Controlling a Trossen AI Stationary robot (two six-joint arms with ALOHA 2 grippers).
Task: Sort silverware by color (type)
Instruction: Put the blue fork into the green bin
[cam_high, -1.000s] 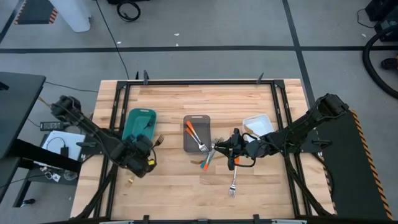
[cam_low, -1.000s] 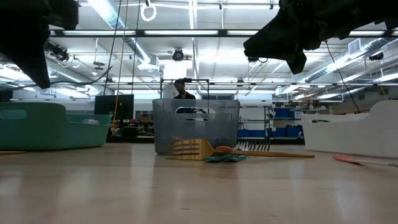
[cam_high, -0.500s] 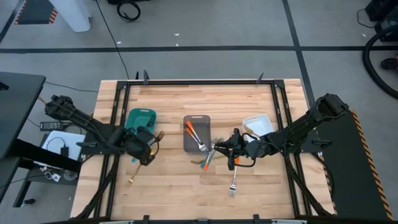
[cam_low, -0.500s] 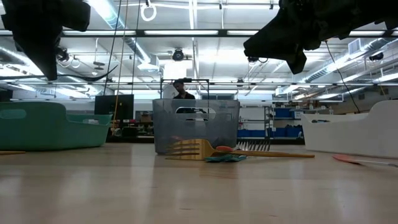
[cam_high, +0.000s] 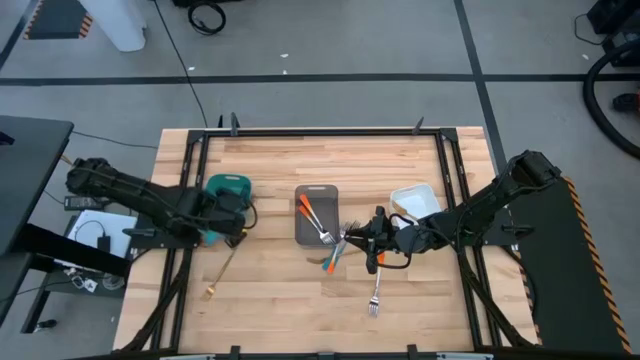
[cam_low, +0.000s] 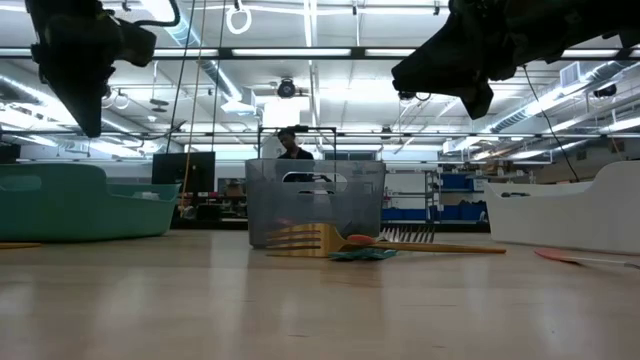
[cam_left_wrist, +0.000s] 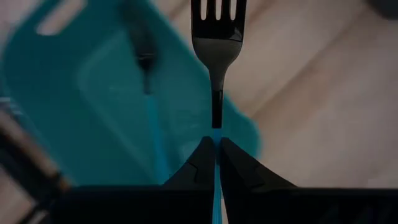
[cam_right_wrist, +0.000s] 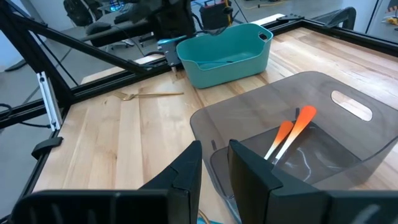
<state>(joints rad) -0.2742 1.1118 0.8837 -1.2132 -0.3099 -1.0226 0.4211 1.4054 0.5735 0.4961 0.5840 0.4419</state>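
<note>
The left hand (cam_left_wrist: 216, 163) hung over the teal tray (cam_high: 226, 187) at about nine o'clock on the wooden counter (cam_high: 280, 310), its fingers pinched tight on the blue handle of a fork (cam_left_wrist: 217, 56) whose tines pointed out past the fingertips, above the tray's edge. Inside the tray, in the left wrist view, another blue-handled utensil (cam_left_wrist: 146, 74) lay blurred.

Toward seven o'clock a gold fork (cam_high: 225, 265) lay alone on the bare wood, well apart from the rest (the right wrist view caught it too, beside the teal tray).

At the centre stood the grey tray (cam_high: 316, 215), holding two orange-handled forks (cam_right_wrist: 289, 134) laid close together.

Just at its four o'clock corner, a small heap of silverware (cam_high: 336, 252) rested on the counter, with a blue handle, an orange one and a gold one crossing each other. A silver fork with an orange handle (cam_high: 375, 288) lay a little toward six o'clock from there.

The right hand (cam_high: 377, 232) hovered near that heap, between the grey tray and the white tray (cam_high: 414, 202) at three o'clock, its fingers (cam_right_wrist: 186, 168) narrowly parted and holding nothing.
</note>
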